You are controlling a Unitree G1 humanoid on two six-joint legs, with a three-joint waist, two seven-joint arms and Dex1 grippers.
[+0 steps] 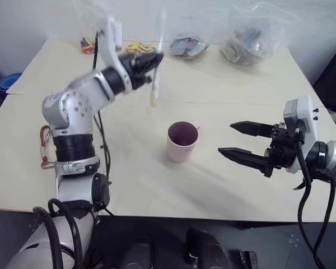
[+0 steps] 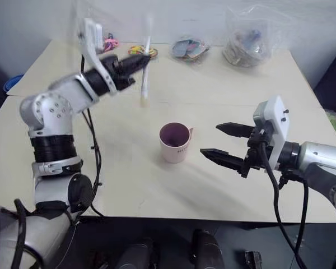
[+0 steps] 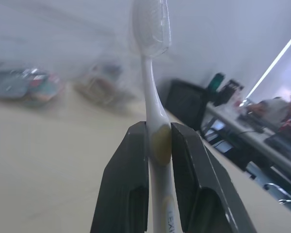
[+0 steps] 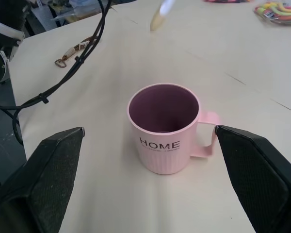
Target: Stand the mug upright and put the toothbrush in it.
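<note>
Left claw: the left gripper is clamped on the toothbrush, its two black fingers pinching the pale yellow part of the handle, held up off the table.

Toothbrush: it hangs roughly upright in the grip, bristle head above the fingers and the handle end below them, blurred in the head views.

Mug: the mug stands upright on the table, mouth open to the ceiling, "HOME" lettering facing the right claw. It sits below the left claw and nearer the robot, well apart from the brush tip.

Right claw: the right gripper is spread wide and holds nothing. The mug lies straight ahead of it, framed between its two fingers but short of them, with no contact.

Stage, as it looks: the standing-up part appears done; the brush has yet to reach the mug.

Risk one: the brush is longer than the mug, so a tip that catches the rim on the way down could tip the light mug over.

Risk two: the pinch sits on a narrow handle; a quick swing could let the brush pivot between the fingers and miss the mouth.

Risk three: the wide right claw is near; a drift inward could knock the handle side.
</note>
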